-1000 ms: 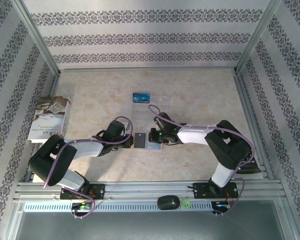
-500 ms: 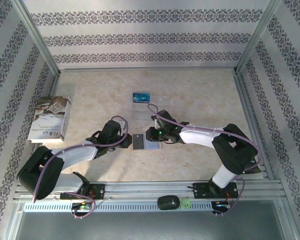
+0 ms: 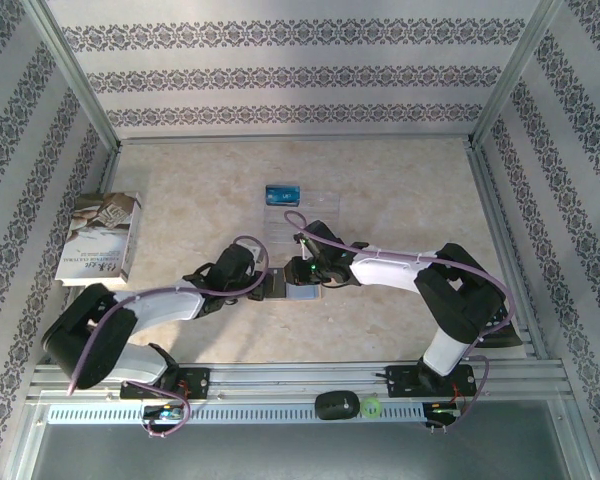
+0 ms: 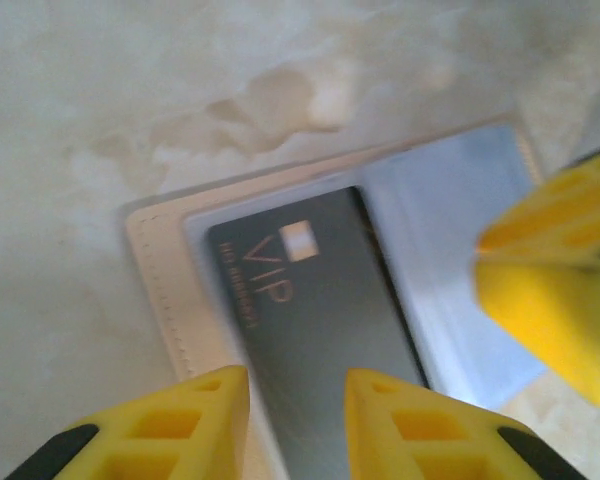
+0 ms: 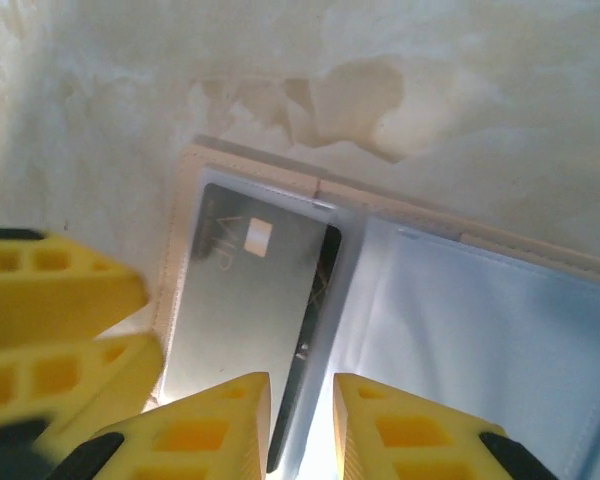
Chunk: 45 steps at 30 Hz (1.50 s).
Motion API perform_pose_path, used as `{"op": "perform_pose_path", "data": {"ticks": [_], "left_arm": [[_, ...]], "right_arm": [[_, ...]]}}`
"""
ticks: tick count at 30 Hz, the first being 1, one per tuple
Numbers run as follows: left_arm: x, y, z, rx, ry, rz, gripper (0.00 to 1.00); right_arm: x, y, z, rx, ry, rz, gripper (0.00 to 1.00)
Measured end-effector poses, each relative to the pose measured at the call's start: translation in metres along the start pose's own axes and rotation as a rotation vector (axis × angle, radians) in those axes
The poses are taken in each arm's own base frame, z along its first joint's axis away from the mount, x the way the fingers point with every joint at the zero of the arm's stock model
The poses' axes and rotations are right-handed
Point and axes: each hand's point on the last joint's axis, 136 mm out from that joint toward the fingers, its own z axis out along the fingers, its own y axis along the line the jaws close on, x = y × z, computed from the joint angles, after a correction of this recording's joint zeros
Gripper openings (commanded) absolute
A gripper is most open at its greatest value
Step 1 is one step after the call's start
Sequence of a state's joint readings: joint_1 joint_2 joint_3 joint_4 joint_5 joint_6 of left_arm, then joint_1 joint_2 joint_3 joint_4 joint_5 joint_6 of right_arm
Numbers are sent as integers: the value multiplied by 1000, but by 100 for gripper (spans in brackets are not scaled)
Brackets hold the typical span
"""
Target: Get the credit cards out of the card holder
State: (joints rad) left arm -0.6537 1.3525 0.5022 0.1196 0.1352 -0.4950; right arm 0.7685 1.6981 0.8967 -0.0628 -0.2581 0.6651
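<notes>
The card holder [image 3: 302, 294] lies open on the table between both grippers, its tan edge [image 4: 155, 290] round a pale blue-grey lining [image 5: 480, 330]. A blackish credit card [image 4: 310, 320] marked VIP rests on its left half, also seen in the right wrist view [image 5: 245, 290]. My left gripper [image 4: 295, 385] stands open, its fingertips just over the card's near end with nothing clamped. My right gripper [image 5: 300, 395] is open a little above the card's right edge and the fold. A bright blue credit card [image 3: 282, 194] lies farther back.
A clear plastic tray [image 3: 302, 222] lies behind the holder, with the blue card at its far end. A book [image 3: 98, 237] rests at the left wall. A dark mouse-like object [image 3: 335, 405] and a green ring [image 3: 372, 407] sit on the front rail.
Both grippers, shut a second ago, now stand slightly open. The left gripper has risen slightly above the holder's left half, over the dark card. The right gripper shifted slightly left.
</notes>
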Motion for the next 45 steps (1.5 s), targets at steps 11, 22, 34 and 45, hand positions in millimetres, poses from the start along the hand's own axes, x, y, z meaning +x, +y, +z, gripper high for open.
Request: {"op": "perform_pose_path", "data": {"ticks": [11, 22, 34, 45], "left_arm": [[-4, -18, 5, -94, -23, 117, 37], [12, -5, 16, -190, 50, 138, 40], [13, -4, 24, -190, 48, 126, 23], [13, -5, 26, -178, 28, 116, 25]], "right_arm": [[0, -29, -23, 64, -70, 30, 22], [1, -33, -31, 63, -85, 25, 23], [7, -21, -25, 51, -65, -31, 24], [9, -3, 0, -65, 11, 24, 21]]}}
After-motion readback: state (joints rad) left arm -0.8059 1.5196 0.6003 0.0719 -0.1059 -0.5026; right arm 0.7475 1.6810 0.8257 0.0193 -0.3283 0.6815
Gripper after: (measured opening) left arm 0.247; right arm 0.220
